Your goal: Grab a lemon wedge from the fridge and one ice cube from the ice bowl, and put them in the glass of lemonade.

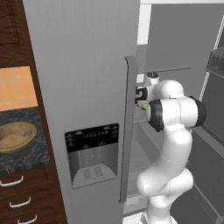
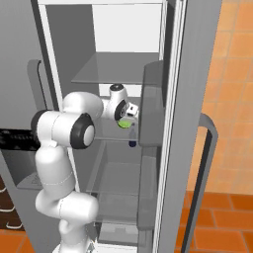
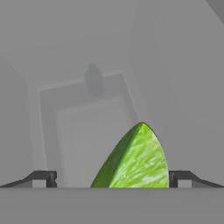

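Note:
The grey fridge (image 1: 83,65) stands with its right door (image 2: 197,123) swung open, and my arm reaches onto a glass shelf (image 2: 106,136) inside. A small yellow-green lemon wedge (image 3: 133,159) lies on that shelf, between the spread fingertips (image 3: 43,178) of my gripper (image 3: 112,179), which is open and not closed on it. The lemon wedge (image 1: 144,106) sits just under the hand (image 1: 141,93); from the right the lemon wedge (image 2: 125,124) peeks out below the gripper (image 2: 127,118). The wooden ice bowl (image 1: 15,136) rests on the dark counter at left. The glass of lemonade is out of view.
The shut left fridge door carries a black dispenser panel (image 1: 92,151) and a long handle (image 1: 127,127) close to my arm. Door bins (image 2: 150,108) on the open door crowd the hand's right side. A small dark bottle (image 2: 132,142) stands below the shelf. Drawers (image 1: 17,201) sit under the counter.

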